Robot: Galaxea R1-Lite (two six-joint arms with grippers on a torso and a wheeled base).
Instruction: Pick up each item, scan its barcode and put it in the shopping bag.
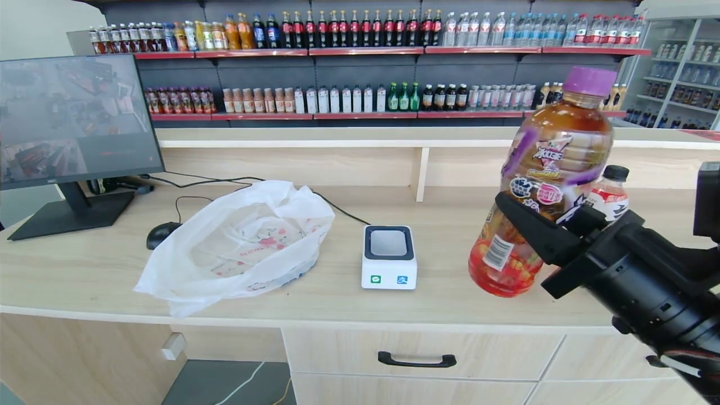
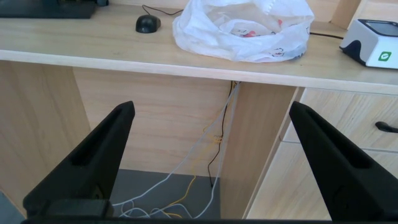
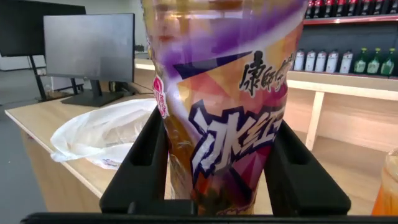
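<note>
Head view | right gripper (image 1: 526,225) clamps tea bottle (image 1: 554,140) aloft right of scanner (image 1: 388,256) | left gripper (image 2: 211,112) spread wide

An amber drink bottle (image 1: 554,146) with a purple cap is gripped aloft, leaning slightly, in the right gripper (image 3: 214,162), at 3 o'clock of the scanner (image 1: 389,257). A small black-capped bottle (image 1: 610,197) is seen just behind it. The open white shopping bag (image 1: 242,242) is spread at 9 o'clock of the white scanner.
</note>
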